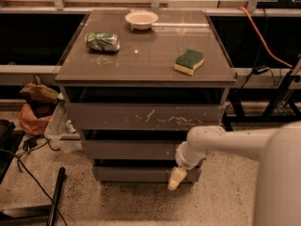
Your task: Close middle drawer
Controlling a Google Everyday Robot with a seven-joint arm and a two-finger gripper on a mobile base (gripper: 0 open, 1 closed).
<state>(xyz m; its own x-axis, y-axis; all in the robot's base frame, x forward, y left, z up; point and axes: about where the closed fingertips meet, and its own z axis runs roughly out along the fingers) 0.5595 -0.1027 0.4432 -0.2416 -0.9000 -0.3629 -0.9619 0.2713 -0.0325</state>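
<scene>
The middle drawer (131,150) is the plain grey-brown front under the top drawer front with white scratches (141,116), with a dark gap above it. My gripper (176,178) hangs fingers-down from the white arm (221,138) at the cabinet's front right. It is in front of the right end of the bottom drawer (136,173), just below the middle drawer's right end. The cream fingers are wide open and hold nothing.
On the cabinet top (146,55) are a crushed green can (102,41), a white bowl (141,19) and a green-and-yellow sponge (189,61). A bag (35,109) and cables (23,168) lie on the floor at left. My white body (280,182) fills the right.
</scene>
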